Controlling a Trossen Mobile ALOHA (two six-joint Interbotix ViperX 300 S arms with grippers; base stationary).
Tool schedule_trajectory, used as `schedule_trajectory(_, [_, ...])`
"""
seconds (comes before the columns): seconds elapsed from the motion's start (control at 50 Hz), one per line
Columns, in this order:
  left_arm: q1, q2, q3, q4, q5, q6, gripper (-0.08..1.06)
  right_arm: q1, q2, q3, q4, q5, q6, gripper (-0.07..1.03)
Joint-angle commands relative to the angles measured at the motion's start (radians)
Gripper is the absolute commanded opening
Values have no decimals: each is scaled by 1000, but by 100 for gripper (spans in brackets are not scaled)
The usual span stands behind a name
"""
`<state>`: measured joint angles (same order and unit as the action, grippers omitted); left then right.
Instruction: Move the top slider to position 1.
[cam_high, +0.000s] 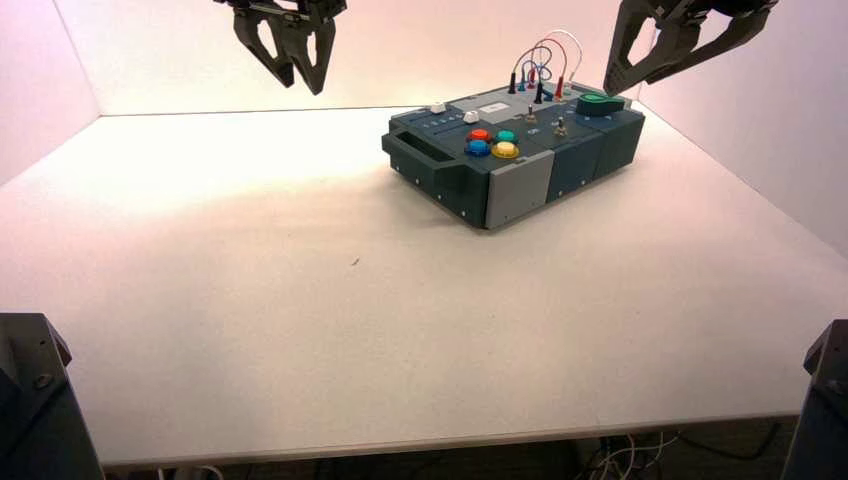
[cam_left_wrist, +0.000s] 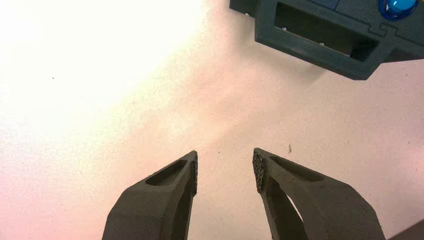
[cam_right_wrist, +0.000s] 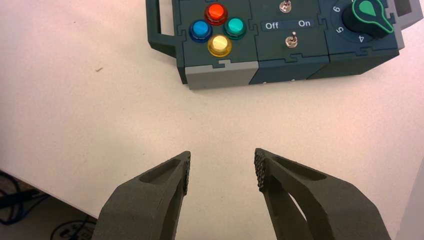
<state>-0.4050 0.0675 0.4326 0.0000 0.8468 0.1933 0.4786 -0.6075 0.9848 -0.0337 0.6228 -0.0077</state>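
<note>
White bench (cam_high: 300, 300) carrying one dark box (cam_high: 515, 160), set toward the far right corner. On the box's far-left part, two small white slider knobs — the top slider (cam_high: 437, 107) the farther one, nearest the far edge. Left pincer (cam_high: 291, 45) raised over the bare middle of the bench, released, left of and well apart from that slider. Right pincer (cam_high: 665, 45) also released, high above the bare bench in front of the box — no contact.
</note>
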Motion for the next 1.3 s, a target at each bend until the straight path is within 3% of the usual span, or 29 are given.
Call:
schedule_trajectory(0.02, [-6,-14,-31,0,-3,2,59,-5,-3,-17,0,-3,0,67])
schedule_trajectory(0.32, [-6,-12,-37,0,2,0,59,-3,0,-20,6,-9,0,67])
schedule_trajectory(0.52, [-3,-15,-38,2,5,-2,59,2,29,-77,17,-18,0,63])
schedule_trajectory(0.68, [14,-25,-38,2,0,-3,59,2,127,-155,14,-28,-5,60])
schedule_trajectory(0.94, [32,-57,-31,2,2,-5,59,-6,396,-331,-11,-26,-15,54])
schedule_trajectory(1.18, [34,-115,-25,3,5,-5,59,-23,537,-466,-26,-26,-15,38])
schedule_trajectory(1.3, [34,-132,-21,3,9,-3,59,-26,618,-571,-34,-26,-17,22])
